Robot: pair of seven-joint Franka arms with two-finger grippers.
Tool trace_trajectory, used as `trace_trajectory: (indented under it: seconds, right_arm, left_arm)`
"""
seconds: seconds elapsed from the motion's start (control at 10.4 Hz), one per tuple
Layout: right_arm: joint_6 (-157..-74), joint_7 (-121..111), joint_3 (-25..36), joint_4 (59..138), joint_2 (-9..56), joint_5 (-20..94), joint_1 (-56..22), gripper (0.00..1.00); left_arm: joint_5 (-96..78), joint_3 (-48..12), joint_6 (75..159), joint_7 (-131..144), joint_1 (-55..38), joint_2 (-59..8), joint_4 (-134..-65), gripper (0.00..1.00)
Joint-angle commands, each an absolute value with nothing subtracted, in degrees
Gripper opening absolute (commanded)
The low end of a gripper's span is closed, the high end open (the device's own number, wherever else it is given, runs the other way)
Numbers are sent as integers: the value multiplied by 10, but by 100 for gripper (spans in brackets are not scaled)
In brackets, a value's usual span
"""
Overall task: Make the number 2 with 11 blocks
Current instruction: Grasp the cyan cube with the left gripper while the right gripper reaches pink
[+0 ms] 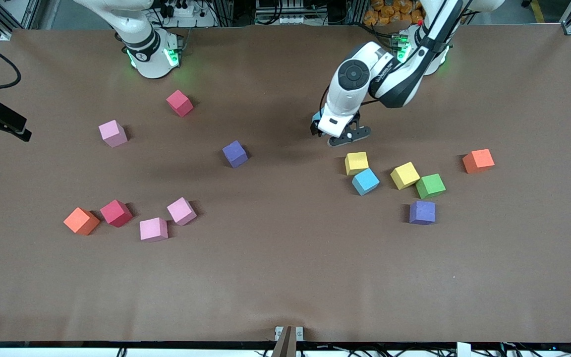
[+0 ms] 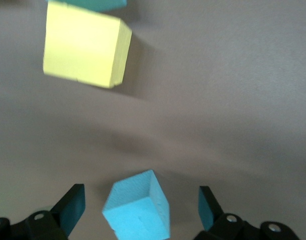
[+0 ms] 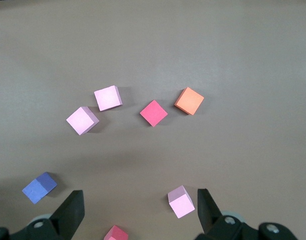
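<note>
A: Progress so far?

B: None from the front: no number 2 started, and the blocks (image 1: 366,181) lie scattered, one bunch by my left gripper (image 1: 346,136), another toward my right arm's end.

A: Left wrist view?

B: My left fingers (image 2: 72,207) spread wide, gripping nothing, with a light blue block (image 2: 137,212) between them and a yellow one (image 2: 86,45) close by.

A: Right wrist view?

B: My right gripper (image 3: 138,210) hangs high, open and empty, waiting over pink, red, orange and purple blocks. All eleven placements remain, I reckon.
</note>
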State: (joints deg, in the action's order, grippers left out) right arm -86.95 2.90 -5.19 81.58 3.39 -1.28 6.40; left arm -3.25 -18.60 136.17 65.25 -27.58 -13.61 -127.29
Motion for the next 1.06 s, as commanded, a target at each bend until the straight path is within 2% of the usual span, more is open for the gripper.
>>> trace_trajectory:
  seconds: [0.0,0.19,0.58,0.86,0.96]
  right_arm:
    - [-877,24,-52,805,52,-10,51,100]
    - [-880,23,-52,805,75,-15,50,100]
    - [-891,23,-53,804,102,-11,49,100]
    - [-929,26,-53,804,169,-13,-9,100]
    - [-970,29,-52,805,194,-18,-25,100]
  left_arm:
    - [-43,-204,1402,719,-280,-168,-1277,100]
    - [-43,-218,1433,750,-280,-171,-1304,100]
    - [-43,-226,1439,822,-280,-167,-1310,100]
    - [-41,-235,1437,852,-279,-167,-1316,100]
    - [-40,-237,1437,860,-279,-164,-1324,100]
